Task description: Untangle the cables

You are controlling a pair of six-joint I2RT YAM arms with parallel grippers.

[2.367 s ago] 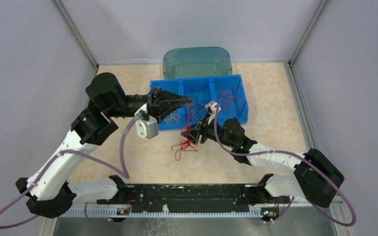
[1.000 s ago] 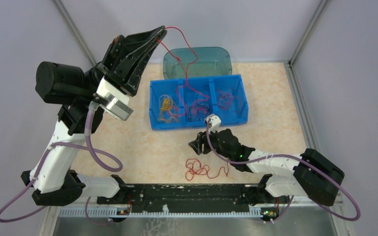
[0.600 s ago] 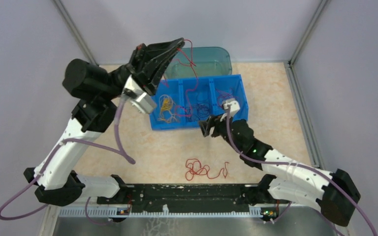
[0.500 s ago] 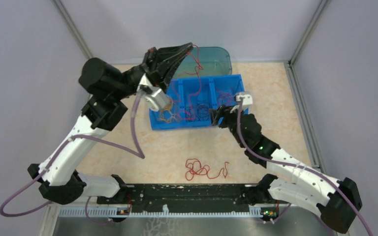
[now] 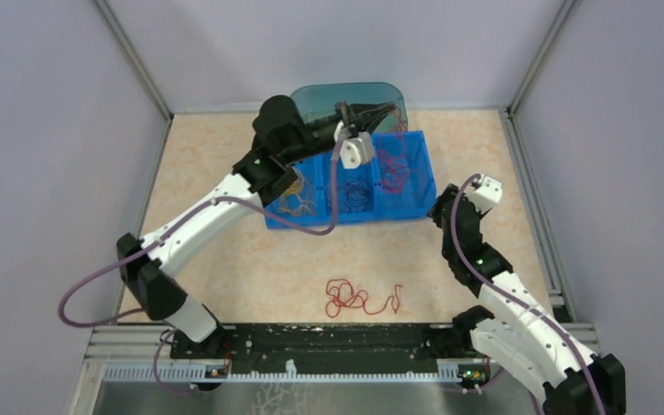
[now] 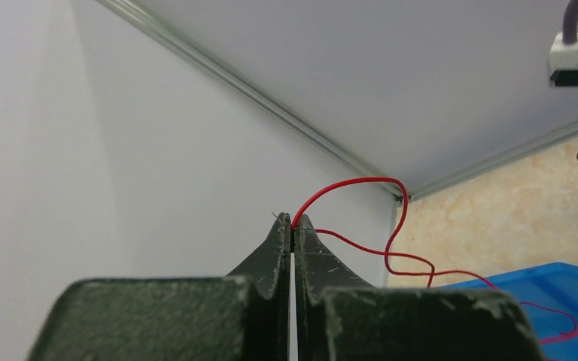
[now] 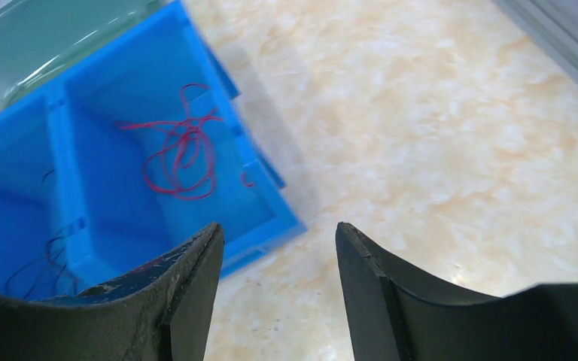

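Behind loose cable point(image 5: 343, 299), blue bin point(image 5: 346, 214), teal tub point(image 5: 311, 100)

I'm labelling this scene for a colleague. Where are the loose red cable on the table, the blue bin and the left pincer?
Loose red cable point(image 5: 346, 299): top view, middle of its coil.
Blue bin point(image 5: 354, 216): top view, near wall.
Left pincer point(image 6: 293, 219): left wrist view, between its shut tips.

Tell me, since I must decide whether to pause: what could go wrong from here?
The left gripper pinches the red cable only at the very tips of its jaws, so it may slip free. That cable trails down toward the blue bin, where it could catch the red strands in its right-end compartment and drag them out. The right gripper hangs open beside the bin, holding nothing, so nothing steadies it.
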